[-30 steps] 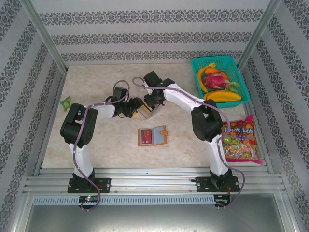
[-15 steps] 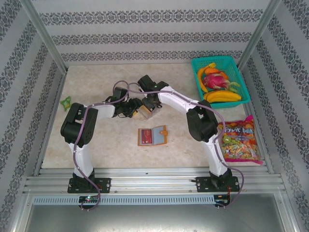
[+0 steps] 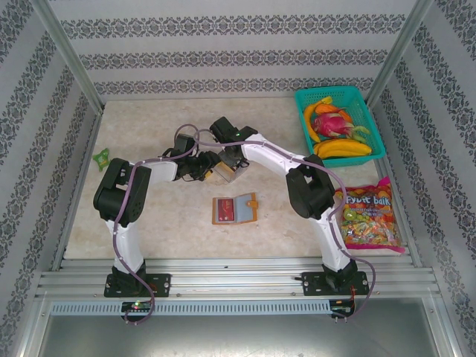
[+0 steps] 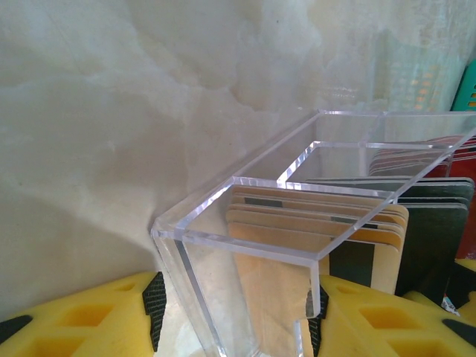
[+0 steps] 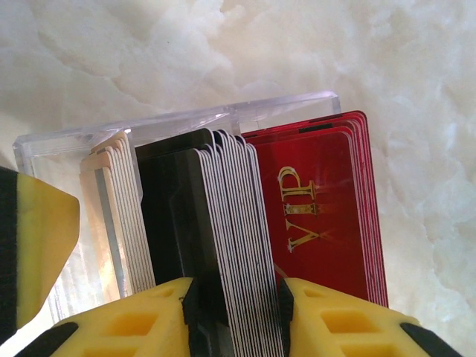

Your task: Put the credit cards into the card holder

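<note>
From above, my arms mostly cover both gripper tips. My left gripper [image 4: 236, 327] clamps the clear box [image 4: 245, 249] by its walls. My right gripper [image 5: 236, 316] is still part open around the black credit cards [image 5: 175, 216], standing between tan and red VIP ones. The card holder [image 3: 235, 209] lies open on the tabletop [image 3: 163, 223], at 6 o'clock from the box, a red card inside.
</note>
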